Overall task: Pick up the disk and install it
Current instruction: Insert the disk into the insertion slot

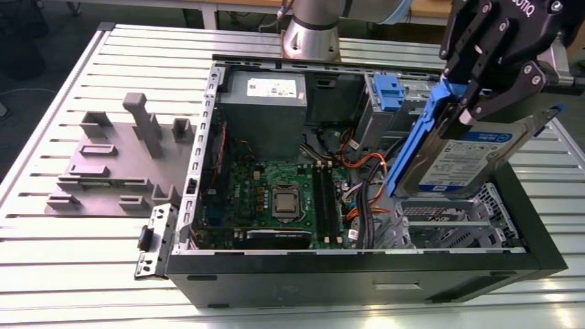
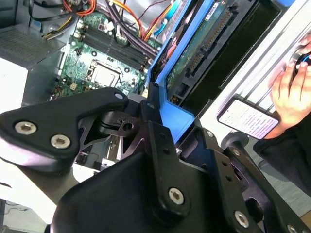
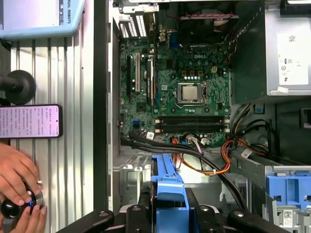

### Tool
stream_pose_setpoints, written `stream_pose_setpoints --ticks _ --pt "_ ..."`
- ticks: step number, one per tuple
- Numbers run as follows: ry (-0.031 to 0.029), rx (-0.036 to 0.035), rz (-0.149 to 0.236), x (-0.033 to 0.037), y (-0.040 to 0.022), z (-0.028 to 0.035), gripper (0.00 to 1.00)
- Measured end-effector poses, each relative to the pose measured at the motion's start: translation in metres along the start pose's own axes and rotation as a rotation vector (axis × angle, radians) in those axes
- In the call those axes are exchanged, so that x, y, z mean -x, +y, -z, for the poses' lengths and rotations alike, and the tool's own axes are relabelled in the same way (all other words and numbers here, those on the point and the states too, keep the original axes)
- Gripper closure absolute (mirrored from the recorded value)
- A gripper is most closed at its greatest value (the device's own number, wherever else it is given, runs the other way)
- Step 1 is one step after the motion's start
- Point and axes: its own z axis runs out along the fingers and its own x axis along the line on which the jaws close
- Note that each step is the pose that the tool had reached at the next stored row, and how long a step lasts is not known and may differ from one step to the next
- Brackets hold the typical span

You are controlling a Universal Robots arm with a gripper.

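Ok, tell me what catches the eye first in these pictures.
The black tool grips the disk by its blue bracket, tilted above the drive cage at the exterior view's right of the open computer case. Inside it lies the green motherboard. In the first wrist view, a person's hands lie on the slatted table near a phone.

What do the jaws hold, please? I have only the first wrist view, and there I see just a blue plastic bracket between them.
Observer: In the exterior view the jaws clamp a flat silver rectangular hard drive, white-and-blue label, edged by that blue plastic bracket.
Operator: How does it hang?
Observer: Tilted, its lower end over the grey metal drive cage in the open black computer case.
Operator: And its hidden face?
Observer: The second wrist view shows a green circuit board there.
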Motion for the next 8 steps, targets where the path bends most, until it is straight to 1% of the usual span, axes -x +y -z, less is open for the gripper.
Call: stream_pose_setpoints --ticks 8 --pt "0.0001 0.0 0.0 -0.0001 -0.0119 -0.0042 0.64"
